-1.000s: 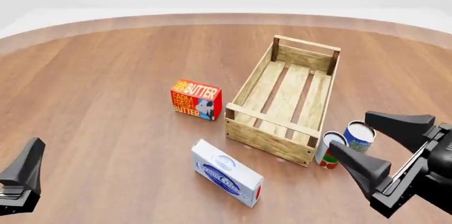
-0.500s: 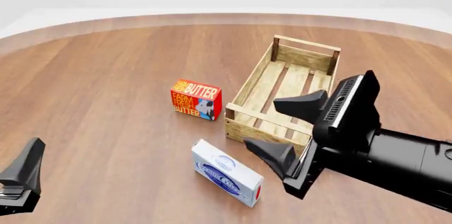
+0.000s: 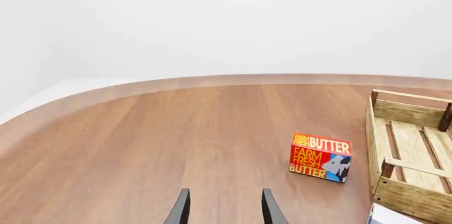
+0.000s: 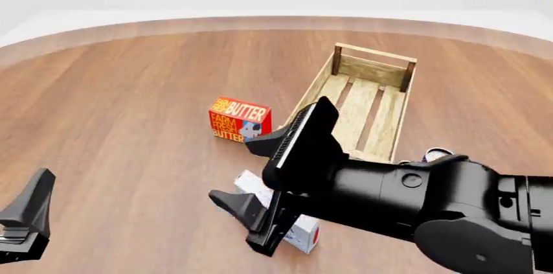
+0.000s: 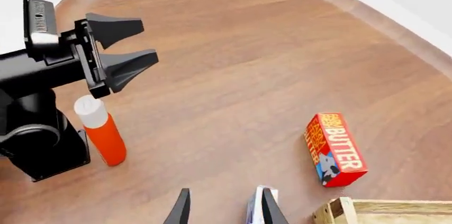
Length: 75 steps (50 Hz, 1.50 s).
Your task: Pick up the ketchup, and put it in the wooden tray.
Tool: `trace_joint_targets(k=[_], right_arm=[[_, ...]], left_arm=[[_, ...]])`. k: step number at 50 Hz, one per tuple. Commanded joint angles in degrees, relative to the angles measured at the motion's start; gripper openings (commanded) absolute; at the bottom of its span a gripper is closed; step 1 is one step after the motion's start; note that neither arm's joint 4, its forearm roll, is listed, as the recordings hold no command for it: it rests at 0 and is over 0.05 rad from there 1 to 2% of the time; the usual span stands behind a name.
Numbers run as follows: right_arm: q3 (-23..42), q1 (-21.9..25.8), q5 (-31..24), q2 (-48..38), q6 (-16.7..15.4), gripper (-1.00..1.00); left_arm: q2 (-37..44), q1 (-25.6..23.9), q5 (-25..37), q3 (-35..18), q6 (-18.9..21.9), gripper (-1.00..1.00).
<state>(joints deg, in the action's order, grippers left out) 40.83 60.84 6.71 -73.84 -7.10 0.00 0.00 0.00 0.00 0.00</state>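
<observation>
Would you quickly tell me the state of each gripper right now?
Left gripper: open, holding nothing.
Right gripper: open, holding nothing.

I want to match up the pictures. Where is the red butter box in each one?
Front view: the butter box stands on the table, left of the wooden tray.
Left wrist view: the butter box sits beside the tray's long side.
Right wrist view: the butter box is near the tray's corner.
Shared landmark: the wooden tray.
</observation>
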Motion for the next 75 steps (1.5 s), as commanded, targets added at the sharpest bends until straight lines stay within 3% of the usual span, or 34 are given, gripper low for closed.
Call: trace_joint_targets(k=[1,27,75], right_arm=[[4.1,4.0,2.1,-6.6,0.6,1.00],[15.4,13.5,0.5,-19.4,-1.1,1.00],[23.8,20.2,3.5,-33.9,-0.2,1.00]], left_arm=[[0.0,0.0,0.0,0.0,0.0,1.00],[0.0,0.0,0.0,0.0,0.0,1.00],[0.0,0.0,0.0,0.0,0.0,1.00]])
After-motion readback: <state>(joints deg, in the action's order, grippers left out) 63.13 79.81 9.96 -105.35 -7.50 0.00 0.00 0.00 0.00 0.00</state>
